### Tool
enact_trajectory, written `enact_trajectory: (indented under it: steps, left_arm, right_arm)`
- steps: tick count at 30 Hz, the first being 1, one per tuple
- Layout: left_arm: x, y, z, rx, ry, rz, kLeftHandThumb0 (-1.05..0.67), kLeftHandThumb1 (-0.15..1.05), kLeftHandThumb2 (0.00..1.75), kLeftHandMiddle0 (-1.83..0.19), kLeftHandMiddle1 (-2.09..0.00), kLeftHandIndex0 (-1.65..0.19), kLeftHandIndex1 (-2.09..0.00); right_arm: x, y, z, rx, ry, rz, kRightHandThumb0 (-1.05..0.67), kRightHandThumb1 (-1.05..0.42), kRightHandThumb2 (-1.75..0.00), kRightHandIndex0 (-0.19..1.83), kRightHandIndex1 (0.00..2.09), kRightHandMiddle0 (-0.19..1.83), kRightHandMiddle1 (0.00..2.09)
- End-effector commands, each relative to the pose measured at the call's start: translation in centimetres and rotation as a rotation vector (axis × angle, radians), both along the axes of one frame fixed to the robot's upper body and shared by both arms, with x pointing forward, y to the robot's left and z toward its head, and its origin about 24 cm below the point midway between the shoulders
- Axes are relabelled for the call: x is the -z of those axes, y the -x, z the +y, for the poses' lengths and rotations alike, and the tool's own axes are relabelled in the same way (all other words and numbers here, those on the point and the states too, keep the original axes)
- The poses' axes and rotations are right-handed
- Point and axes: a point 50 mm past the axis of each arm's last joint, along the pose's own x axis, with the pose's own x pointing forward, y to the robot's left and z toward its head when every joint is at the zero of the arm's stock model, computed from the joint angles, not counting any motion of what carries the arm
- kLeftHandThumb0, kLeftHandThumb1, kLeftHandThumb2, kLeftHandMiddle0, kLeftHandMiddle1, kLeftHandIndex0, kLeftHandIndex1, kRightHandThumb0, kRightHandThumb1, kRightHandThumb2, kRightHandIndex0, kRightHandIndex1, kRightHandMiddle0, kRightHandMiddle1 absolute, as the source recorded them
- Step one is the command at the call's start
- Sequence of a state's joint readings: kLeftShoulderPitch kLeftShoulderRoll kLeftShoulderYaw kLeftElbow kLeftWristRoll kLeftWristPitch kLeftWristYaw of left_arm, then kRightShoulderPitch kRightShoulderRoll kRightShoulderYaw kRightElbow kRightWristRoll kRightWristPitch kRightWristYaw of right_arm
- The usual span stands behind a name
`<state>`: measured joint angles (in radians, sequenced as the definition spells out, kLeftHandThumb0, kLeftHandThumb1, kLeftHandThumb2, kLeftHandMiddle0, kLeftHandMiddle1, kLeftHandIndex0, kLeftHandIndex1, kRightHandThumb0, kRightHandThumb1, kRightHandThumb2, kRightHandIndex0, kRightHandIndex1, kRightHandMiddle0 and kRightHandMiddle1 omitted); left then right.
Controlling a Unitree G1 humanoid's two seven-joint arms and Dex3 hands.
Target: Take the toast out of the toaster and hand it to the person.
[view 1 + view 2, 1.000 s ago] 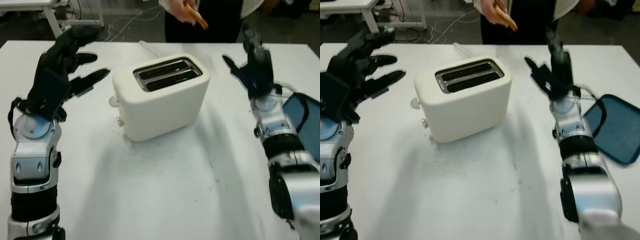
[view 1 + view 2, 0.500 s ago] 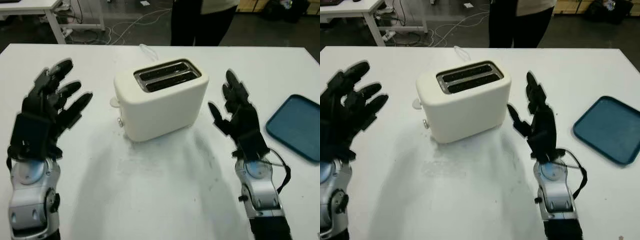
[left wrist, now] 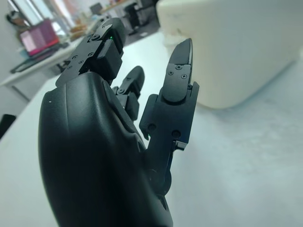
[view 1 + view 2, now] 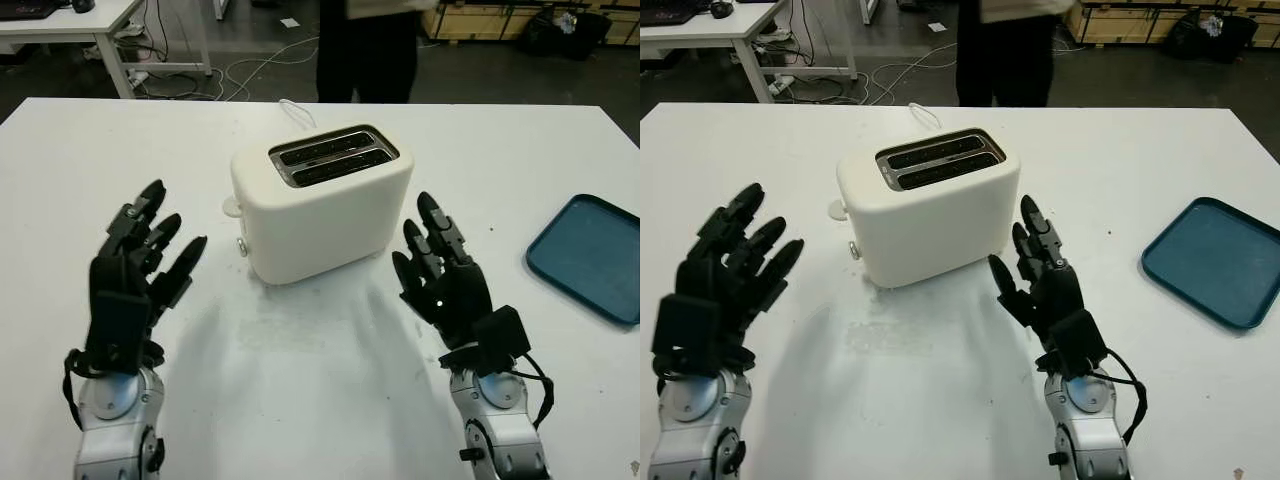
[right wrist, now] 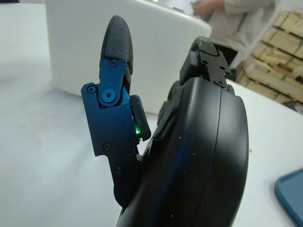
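Toaster (image 4: pixel 322 208) cream-white, two empty slots, left hand (image 4: pixel 135 277) and right hand (image 4: pixel 447 285) open

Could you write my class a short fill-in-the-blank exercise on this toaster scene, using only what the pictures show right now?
1. The toaster has two slots on top, and both are ____.
2. The tray on the robot's right side of the table is ____ in colour.
3. The left hand and the right hand are both open, one on each side of the ____.
4. The person stands at the ____ edge of the table.

Missing words: empty; blue; toaster; far
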<state>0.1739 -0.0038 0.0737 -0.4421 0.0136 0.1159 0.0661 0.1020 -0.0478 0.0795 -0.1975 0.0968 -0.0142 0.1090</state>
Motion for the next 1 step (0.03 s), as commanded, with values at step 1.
enact_trajectory:
  steps: [1]
  left_arm:
    - [0.03, -0.03, -0.26, 0.003, -0.009, -0.016, -0.47, 0.92, 0.18, -0.41, -0.29, -0.44, -0.06]
  right_arm:
    - [0.23, -0.01, 0.00, 0.010, -0.009, 0.023, -0.59, -0.92, -0.49, 0.00, 0.00, 0.00, 0.00]
